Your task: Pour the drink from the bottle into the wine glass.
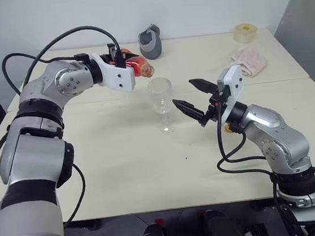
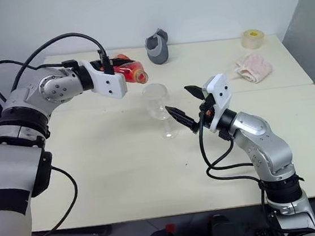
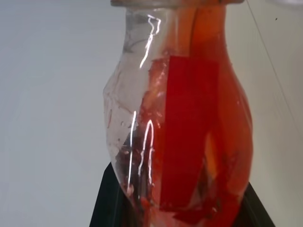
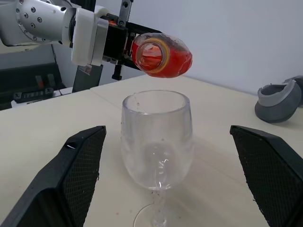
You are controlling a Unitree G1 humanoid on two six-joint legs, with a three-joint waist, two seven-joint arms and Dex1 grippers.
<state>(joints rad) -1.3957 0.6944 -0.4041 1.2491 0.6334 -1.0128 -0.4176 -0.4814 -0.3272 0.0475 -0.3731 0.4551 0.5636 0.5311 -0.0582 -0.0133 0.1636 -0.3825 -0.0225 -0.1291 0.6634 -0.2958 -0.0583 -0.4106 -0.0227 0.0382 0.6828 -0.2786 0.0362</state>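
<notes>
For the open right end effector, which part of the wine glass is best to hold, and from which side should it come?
Probably the bowl, approached level from the right, where the right end effector already stands open with one finger either side. The wine glass is upright; its bowl is round and wide, its stem thin. The tilted bottle hangs over the rim, so avoid coming from above.

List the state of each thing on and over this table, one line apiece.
bottle: uncapped, tipped about level, mouth above the glass.
drink: inside the bottle, none pouring out.
wine glass: upright on the table, empty.
left gripper: shut on the bottle.
right gripper: open, one finger either side of the glass, not touching.
grey cup-like object: lying on its side.
pink cloth: crumpled.
tape roll: lying flat.
</notes>
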